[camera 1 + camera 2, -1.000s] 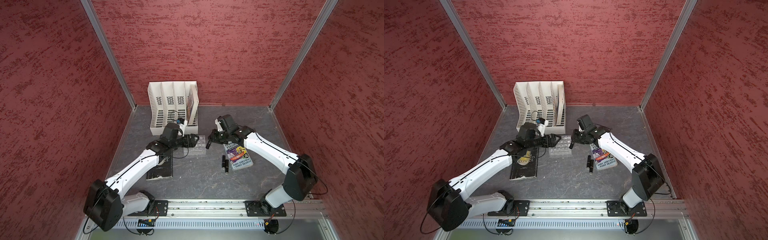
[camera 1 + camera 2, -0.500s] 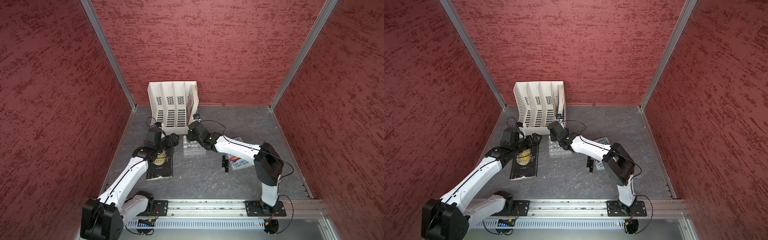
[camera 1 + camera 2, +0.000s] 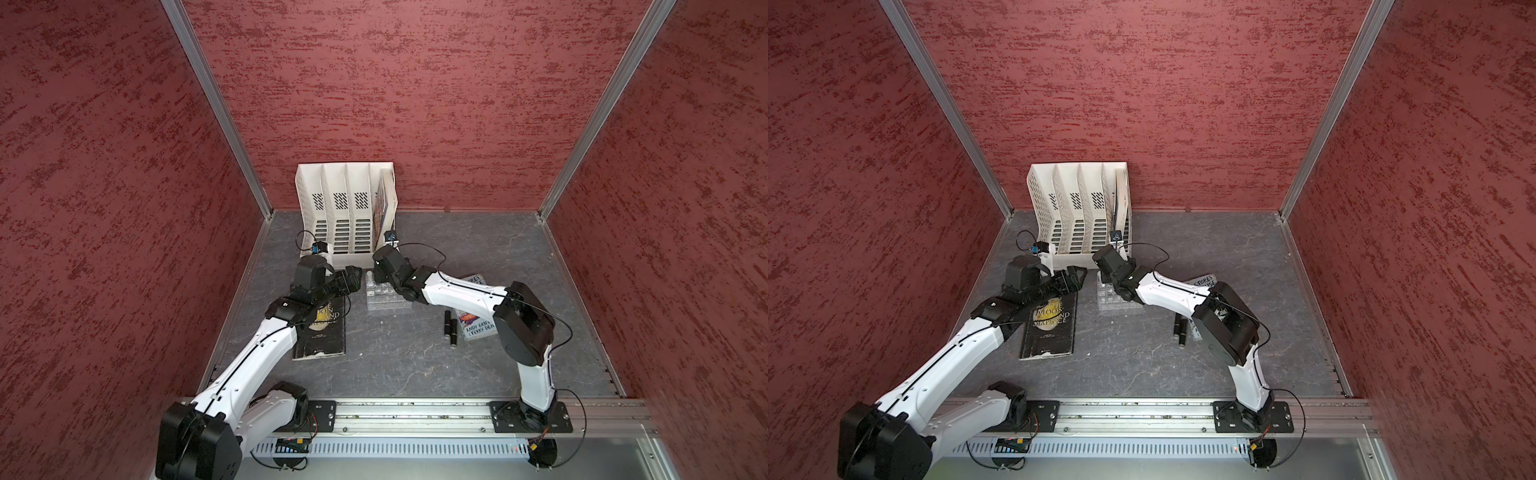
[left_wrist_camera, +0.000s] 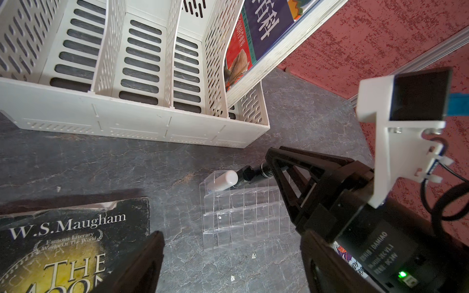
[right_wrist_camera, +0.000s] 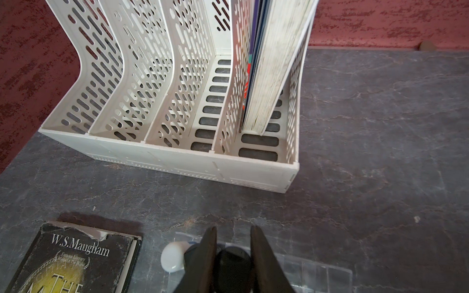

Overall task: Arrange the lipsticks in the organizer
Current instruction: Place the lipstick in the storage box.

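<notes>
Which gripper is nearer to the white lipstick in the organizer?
Right. The right gripper is shut on a black lipstick directly beside the white lipstick, over the organizer. The left gripper is open, apart from it, by the black book.

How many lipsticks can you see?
5: white lipstick and, it seems, a black one stand in the organizer; right gripper holds another black lipstick; two more lie beside the colourful book.
</notes>
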### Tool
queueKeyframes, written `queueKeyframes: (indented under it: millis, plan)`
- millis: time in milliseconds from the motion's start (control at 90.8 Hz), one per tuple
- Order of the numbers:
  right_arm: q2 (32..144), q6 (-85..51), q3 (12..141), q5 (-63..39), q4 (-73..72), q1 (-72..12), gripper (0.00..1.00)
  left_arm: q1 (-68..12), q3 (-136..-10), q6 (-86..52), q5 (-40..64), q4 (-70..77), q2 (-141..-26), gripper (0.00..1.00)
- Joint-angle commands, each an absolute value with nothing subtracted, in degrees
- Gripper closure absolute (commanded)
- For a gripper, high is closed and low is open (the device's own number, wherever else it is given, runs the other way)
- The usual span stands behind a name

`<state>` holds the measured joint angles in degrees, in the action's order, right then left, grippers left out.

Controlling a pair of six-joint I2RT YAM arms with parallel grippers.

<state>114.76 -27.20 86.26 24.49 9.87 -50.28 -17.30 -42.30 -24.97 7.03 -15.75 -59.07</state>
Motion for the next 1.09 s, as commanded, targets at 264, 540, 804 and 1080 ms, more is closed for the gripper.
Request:
queueKeyframes:
  millis: [264, 540, 804, 1080]
  plan:
    - [116.01, -28.48, 86.06, 26.35, 7.89, -50.35, 0.89, -18.67, -41.66, -24.21, 6.46, -13.56, -58.84, 0.14]
    - [116.69, -28.67, 84.77, 26.72, 6.84, -50.36, 0.9, -19.62, -41.77, -23.65, 5.28, -13.74, -58.37, 0.14]
    - [117.03, -28.71, 84.98, 26.44, 7.43, -50.36, 0.75, -21.14, -42.34, -23.09, 3.62, -13.8, -58.29, 0.15]
    - [114.02, -30.21, 85.03, 25.87, 10.23, -50.2, 0.6, -22.09, -43.18, -23.12, 1.93, -15.12, -57.81, 0.16]
